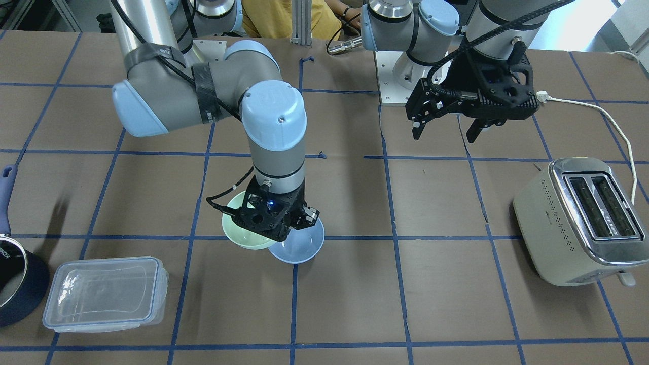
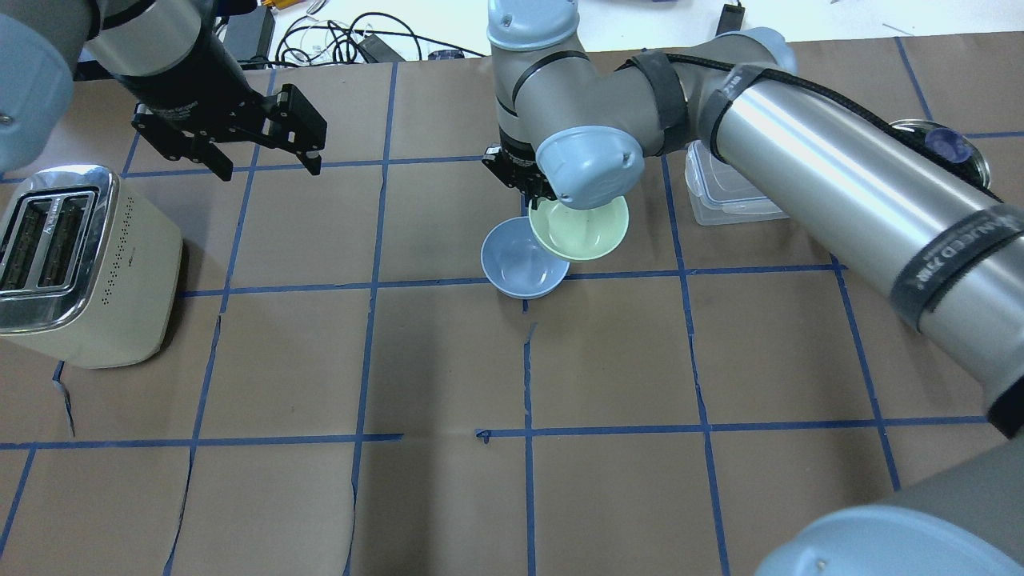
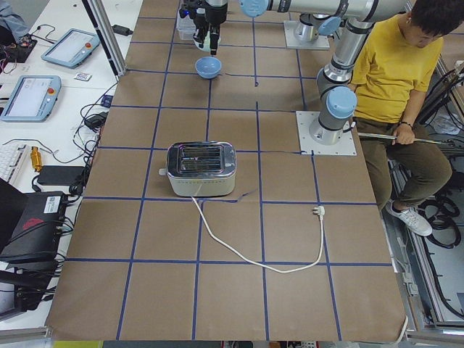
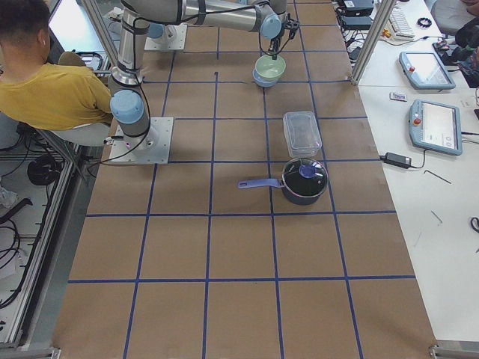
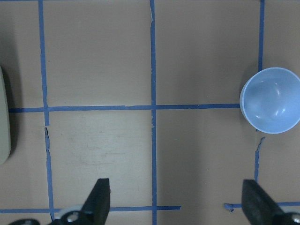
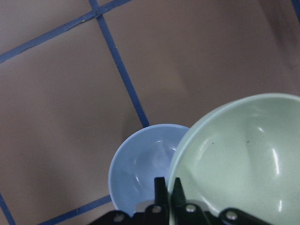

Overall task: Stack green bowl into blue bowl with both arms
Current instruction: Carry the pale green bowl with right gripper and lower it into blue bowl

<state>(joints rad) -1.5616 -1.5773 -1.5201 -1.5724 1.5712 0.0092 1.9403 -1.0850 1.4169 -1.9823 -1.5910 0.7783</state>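
Note:
My right gripper (image 1: 278, 219) is shut on the rim of the green bowl (image 1: 246, 240), pinching it between its fingers (image 6: 161, 187). The green bowl (image 2: 584, 228) hangs tilted and overlaps the edge of the blue bowl (image 2: 516, 260), which stands on the table beside and partly under it. The right wrist view shows the green bowl (image 6: 239, 159) in front of the blue bowl (image 6: 140, 168). My left gripper (image 2: 268, 168) is open and empty, held high and well apart from the bowls. Its wrist view shows the blue bowl (image 5: 272, 101) at the right, beyond its spread fingers (image 5: 101, 192).
A cream toaster (image 1: 578, 218) with a white cord (image 1: 608, 121) stands on my left side. A clear plastic container (image 1: 104, 291) and a dark blue saucepan (image 4: 303, 179) sit on my right side. A person in yellow (image 3: 391, 65) sits behind the arm bases.

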